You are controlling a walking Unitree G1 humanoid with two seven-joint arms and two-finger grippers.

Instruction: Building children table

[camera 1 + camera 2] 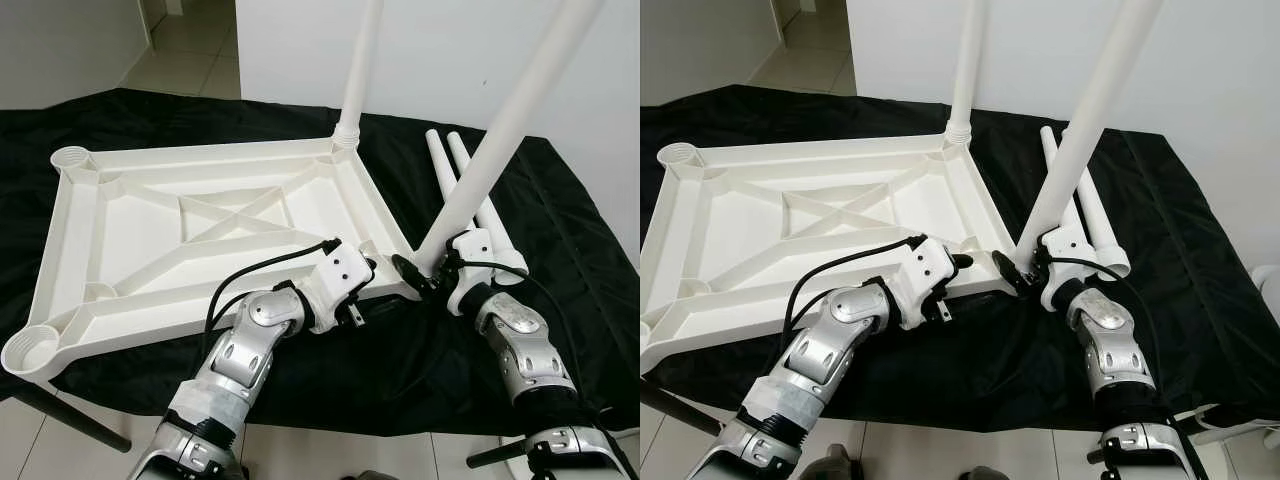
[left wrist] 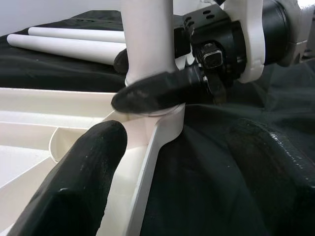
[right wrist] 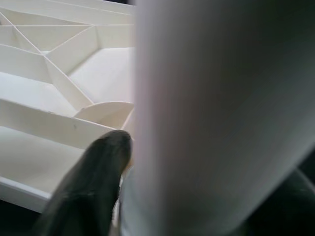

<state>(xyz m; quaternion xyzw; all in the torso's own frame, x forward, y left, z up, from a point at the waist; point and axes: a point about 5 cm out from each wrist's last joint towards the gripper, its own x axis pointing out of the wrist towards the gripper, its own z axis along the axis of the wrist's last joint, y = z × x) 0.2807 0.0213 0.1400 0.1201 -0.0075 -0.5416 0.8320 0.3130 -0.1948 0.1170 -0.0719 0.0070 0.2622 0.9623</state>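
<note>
Two legs are up so far: one stands seated in the far corner of the upturned tabletop (image 1: 200, 230) on our cloth-covered worktop (image 1: 560, 200); a second leg (image 1: 490, 150) leans at the near corner socket, unseated. Our right end effector (image 1: 425, 275) clamps its base. Our left end effector (image 1: 372, 268) brackets that corner, fingers spread. Two spare legs (image 1: 450, 165) lie toward the right edge.
</note>
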